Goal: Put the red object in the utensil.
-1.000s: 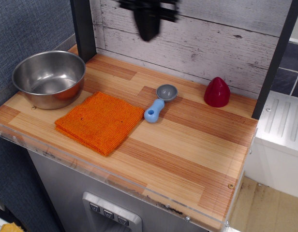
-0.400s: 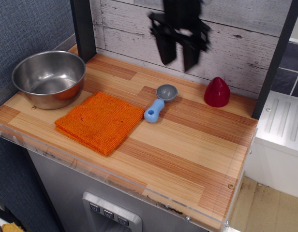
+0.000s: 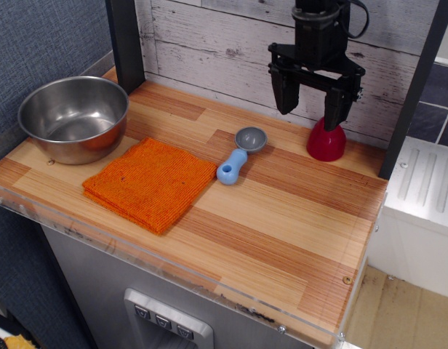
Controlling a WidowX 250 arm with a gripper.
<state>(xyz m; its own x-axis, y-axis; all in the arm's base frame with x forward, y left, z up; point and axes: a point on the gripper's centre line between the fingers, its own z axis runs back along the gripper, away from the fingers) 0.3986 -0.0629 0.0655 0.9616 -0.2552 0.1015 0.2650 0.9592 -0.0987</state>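
Bowl (image 3: 73, 116): sitting at the far left of the counter (image 3: 282, 218), well apart from the gripper and empty as far as its inside is showing. Cloth (image 3: 150, 182): lying folded just right of the bowl, down-left of the gripper, playing no part. Scoop (image 3: 241, 154): lying between cloth and gripper, below-left of the fingers, its cup end pointing up toward the wall. Gripper (image 3: 311, 109): hanging fingers-down with its jaws spread wide and nothing between them; compared with the earlier pictures it is standing much further right and lower, where before it was blurred high up near the wall's middle. Red piece (image 3: 326, 139): standing upright on its broad base, tip pointing up, just below and slightly right of the gripper's centre; the right finger (image 3: 334, 109) is overlapping its tip in this view, though whether they are touching cannot be told. The piece itself is resting where it was earlier. Judgement: the coming grasp is depending on a small shift right so the jaws straddle the tip before descending.
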